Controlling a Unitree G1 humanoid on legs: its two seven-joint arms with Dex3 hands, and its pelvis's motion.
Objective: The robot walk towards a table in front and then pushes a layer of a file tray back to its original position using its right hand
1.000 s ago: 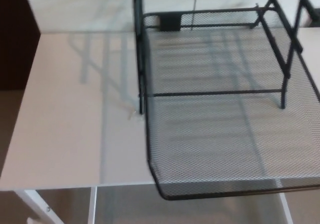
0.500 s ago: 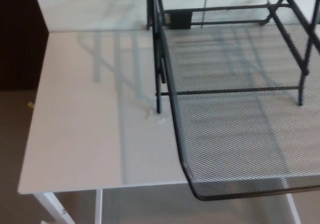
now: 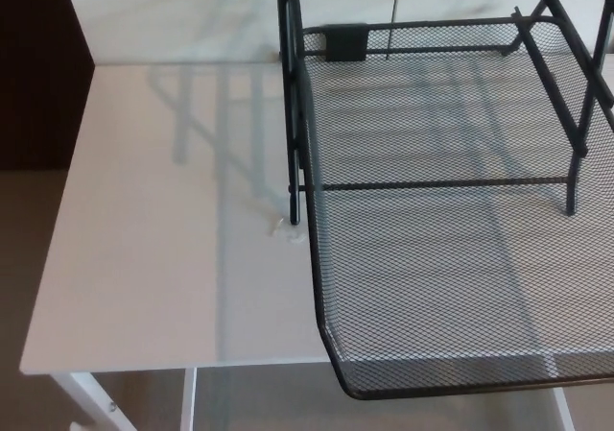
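Observation:
A black wire-mesh file tray (image 3: 451,201) stands on the right part of the white table (image 3: 163,249). Its bottom layer (image 3: 441,325) is pulled out toward me, and its front rim (image 3: 460,388) overhangs the table's near edge. The black upright frame (image 3: 291,95) rises at the tray's left side, with crossed struts (image 3: 561,76) at the right. Neither of my hands shows in the head view.
A pale marbled wall (image 3: 173,13) backs the table. A dark panel (image 3: 38,66) stands at the far left. The table's white leg (image 3: 86,402) shows at the lower left, with beige floor (image 3: 24,258) beside it. A small whitish speck (image 3: 293,234) lies by the frame's foot.
The whole picture has shifted, so the camera has moved: compared with half a second ago the tray sits slightly further left and lower. Nothing on the table has visibly moved.

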